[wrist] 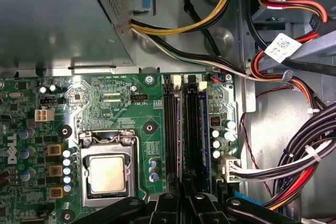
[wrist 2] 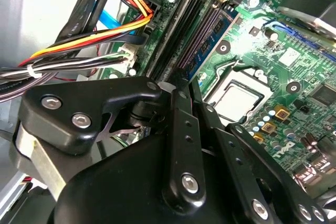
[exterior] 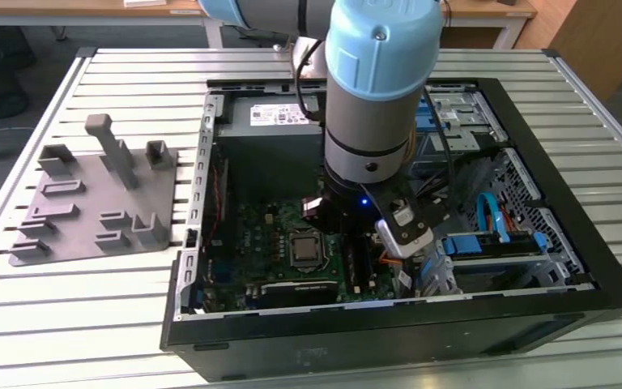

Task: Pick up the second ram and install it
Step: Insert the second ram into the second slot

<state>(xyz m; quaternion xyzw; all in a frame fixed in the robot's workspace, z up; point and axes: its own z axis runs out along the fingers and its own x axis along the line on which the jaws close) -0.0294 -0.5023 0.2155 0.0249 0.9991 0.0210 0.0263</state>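
Observation:
The second ram (wrist 2: pixel 215 35), a long dark blue board, stands on edge in one of the black memory slots (wrist 2: pixel 168 40) of the motherboard inside the open computer case (exterior: pixel 570 203). My gripper (wrist 2: pixel 181 85) sits over the near end of the stick, its black fingers drawn close together on the stick's top edge. In the first wrist view the ram (wrist: pixel 197 129) runs straight out from between the tips of the gripper (wrist: pixel 184 200), beside a bare slot (wrist: pixel 170 129). In the exterior view the arm (exterior: pixel 381 97) reaches down into the case.
A grey tray (exterior: pixel 95 194) with upright posts lies on the slatted table at the exterior view's left. The processor socket (wrist: pixel 107 174) lies beside the slots. Bundles of cables (wrist: pixel 294 161) and the power supply (wrist: pixel 58 19) crowd the case around the slots.

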